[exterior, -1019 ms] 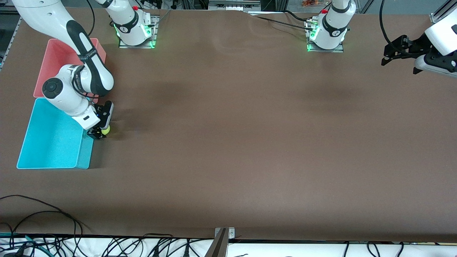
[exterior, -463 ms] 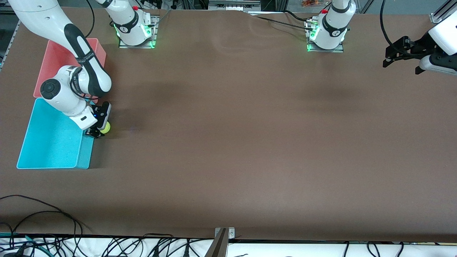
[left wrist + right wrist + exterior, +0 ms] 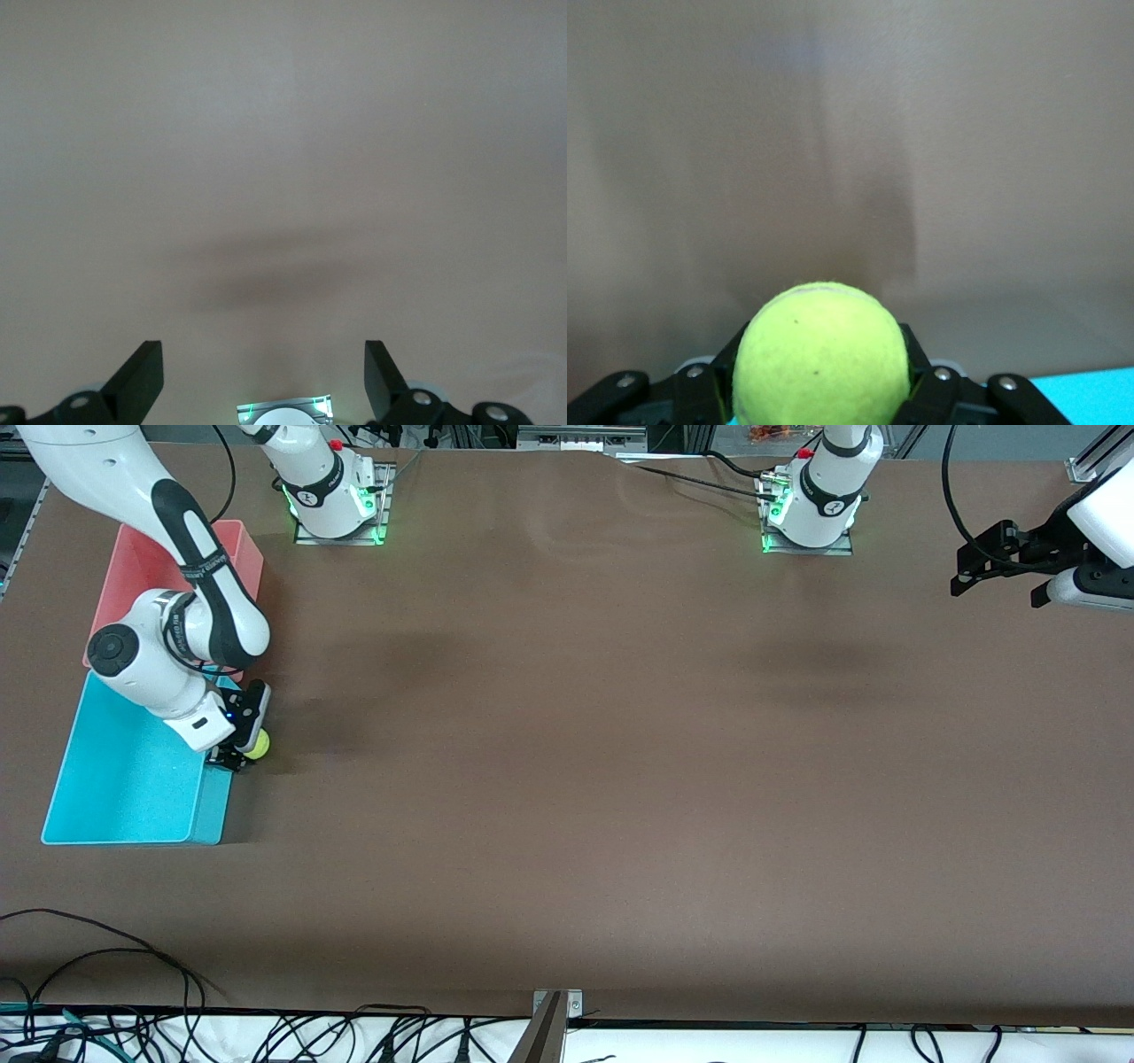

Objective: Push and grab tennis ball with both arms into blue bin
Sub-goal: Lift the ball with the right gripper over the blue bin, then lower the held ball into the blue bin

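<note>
The yellow-green tennis ball [image 3: 257, 746] is held in my right gripper [image 3: 244, 749], which is shut on it low beside the blue bin's [image 3: 124, 797] wall that faces the middle of the table. In the right wrist view the ball [image 3: 821, 354] fills the space between the black fingers [image 3: 917, 367], with a corner of the blue bin [image 3: 1099, 398] at the edge. My left gripper [image 3: 992, 571] is open and empty, raised over the table at the left arm's end. The left wrist view shows its fingers [image 3: 142, 381] spread wide over bare table.
A pink bin [image 3: 244, 558] stands next to the blue bin, farther from the front camera, partly covered by the right arm. The two green-lit arm bases [image 3: 337, 500] [image 3: 808, 509] stand along the table's edge farthest from the front camera. Cables lie along the edge nearest the camera.
My right gripper has closed on the ball beside the blue bin. My left gripper has stayed in place at the left arm's end of the table.
</note>
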### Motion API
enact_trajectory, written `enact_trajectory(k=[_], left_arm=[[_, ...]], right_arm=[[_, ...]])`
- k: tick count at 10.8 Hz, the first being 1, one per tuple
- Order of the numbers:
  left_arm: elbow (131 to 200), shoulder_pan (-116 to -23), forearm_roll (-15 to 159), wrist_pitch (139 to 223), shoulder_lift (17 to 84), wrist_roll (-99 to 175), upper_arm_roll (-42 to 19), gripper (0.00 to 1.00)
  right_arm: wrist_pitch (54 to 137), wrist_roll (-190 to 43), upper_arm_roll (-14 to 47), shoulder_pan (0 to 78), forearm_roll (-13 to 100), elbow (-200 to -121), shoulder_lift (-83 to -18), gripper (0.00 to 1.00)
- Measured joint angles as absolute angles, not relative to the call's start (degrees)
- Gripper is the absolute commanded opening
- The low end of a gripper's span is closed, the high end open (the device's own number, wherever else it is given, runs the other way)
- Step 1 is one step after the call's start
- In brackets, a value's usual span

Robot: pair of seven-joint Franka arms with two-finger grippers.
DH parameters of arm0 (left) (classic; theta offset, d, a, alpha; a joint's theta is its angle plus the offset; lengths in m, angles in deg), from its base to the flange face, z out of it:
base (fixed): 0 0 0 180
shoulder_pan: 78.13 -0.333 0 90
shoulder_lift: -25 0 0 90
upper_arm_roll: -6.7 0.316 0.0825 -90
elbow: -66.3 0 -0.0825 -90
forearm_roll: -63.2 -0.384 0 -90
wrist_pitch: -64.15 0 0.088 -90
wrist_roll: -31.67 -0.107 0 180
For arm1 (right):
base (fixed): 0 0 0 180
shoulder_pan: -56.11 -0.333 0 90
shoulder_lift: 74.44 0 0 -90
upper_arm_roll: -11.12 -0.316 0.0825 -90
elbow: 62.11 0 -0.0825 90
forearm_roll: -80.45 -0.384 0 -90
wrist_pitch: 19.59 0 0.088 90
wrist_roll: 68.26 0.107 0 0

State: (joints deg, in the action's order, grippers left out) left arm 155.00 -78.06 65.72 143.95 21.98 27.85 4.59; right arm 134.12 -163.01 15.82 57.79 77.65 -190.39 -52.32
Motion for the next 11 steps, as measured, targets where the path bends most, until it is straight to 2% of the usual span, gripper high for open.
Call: enact_trajectory(k=[4, 6, 8, 11], left_arm=[[154.99, -78.03, 65.72, 144.00, 22.08, 27.95, 4.57, 1.00], [154.99, -78.02, 65.72, 144.01, 22.11, 27.96, 4.56, 1.00], [154.99, -78.02, 65.72, 144.02, 22.14, 27.97, 4.54, 1.00], [154.98, -78.01, 65.72, 144.02, 22.17, 27.97, 4.54, 1.00]], right_arm=[[110.55, -162.15, 16.62, 57.93, 77.58, -180.31, -58.26, 0.00], [101.91, -162.98, 19.34, 57.96, 77.59, -176.90, -60.80, 0.00], [99.92, -166.45, 25.52, 58.15, 77.60, -176.54, -61.51, 0.00], [101.74, -174.39, 33.63, 59.03, 77.60, -177.30, -59.66, 0.00]])
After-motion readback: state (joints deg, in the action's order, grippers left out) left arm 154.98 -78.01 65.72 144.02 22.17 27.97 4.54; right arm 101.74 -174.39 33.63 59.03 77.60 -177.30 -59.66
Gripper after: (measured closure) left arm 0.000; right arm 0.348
